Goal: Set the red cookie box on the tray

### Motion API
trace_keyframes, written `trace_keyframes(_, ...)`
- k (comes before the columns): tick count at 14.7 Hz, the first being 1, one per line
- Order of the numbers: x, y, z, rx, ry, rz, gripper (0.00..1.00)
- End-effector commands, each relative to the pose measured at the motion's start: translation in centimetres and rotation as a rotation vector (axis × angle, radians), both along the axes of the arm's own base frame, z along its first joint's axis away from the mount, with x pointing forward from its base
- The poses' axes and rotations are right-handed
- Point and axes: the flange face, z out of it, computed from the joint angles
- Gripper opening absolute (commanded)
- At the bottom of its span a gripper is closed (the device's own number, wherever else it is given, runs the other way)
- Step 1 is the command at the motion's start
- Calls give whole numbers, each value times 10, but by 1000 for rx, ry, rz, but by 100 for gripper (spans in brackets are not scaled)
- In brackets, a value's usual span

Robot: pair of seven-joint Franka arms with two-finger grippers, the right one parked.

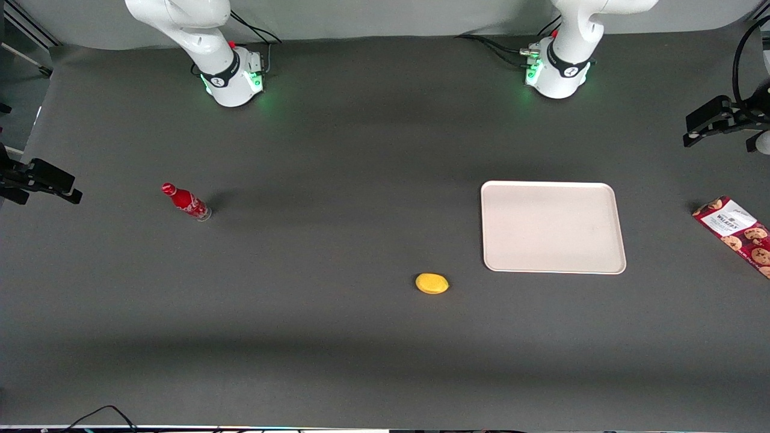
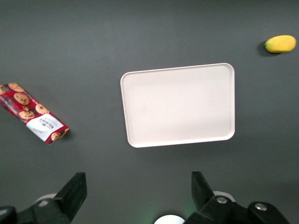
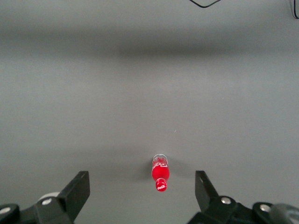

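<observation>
Your left gripper (image 2: 138, 196) hangs high above the table, fingers (image 2: 74, 191) spread wide, holding nothing. Red cookie box (image 1: 737, 231) lies flat at the front view's right edge, well apart from the cream tray (image 1: 552, 227). Yellow lemon-like fruit (image 1: 432, 283) sits near the tray's lower-left corner.

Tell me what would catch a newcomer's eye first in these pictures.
The big cream tray stands out first, flat and bare on the dark table. Next comes the red cookie box, lying apart from the tray at the working arm's end of the table, untouched. The gripper hangs high above the table with its fingers wide open, holding nothing.
</observation>
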Motion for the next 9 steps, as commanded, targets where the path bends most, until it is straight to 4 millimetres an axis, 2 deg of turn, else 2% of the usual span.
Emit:
trace_keyframes(1,10,77,-23,44,54,153,100)
trace_keyframes(2,15,106,-33,77,63,193,100)
trace_keyframes(4,30,151,-59,156,66,249,100)
trace_keyframes(5,34,182,-72,174,56,268,100)
trace_keyframes(6,41,210,-93,187,53,269,100)
trace_keyframes(9,69,267,-170,145,21,277,100)
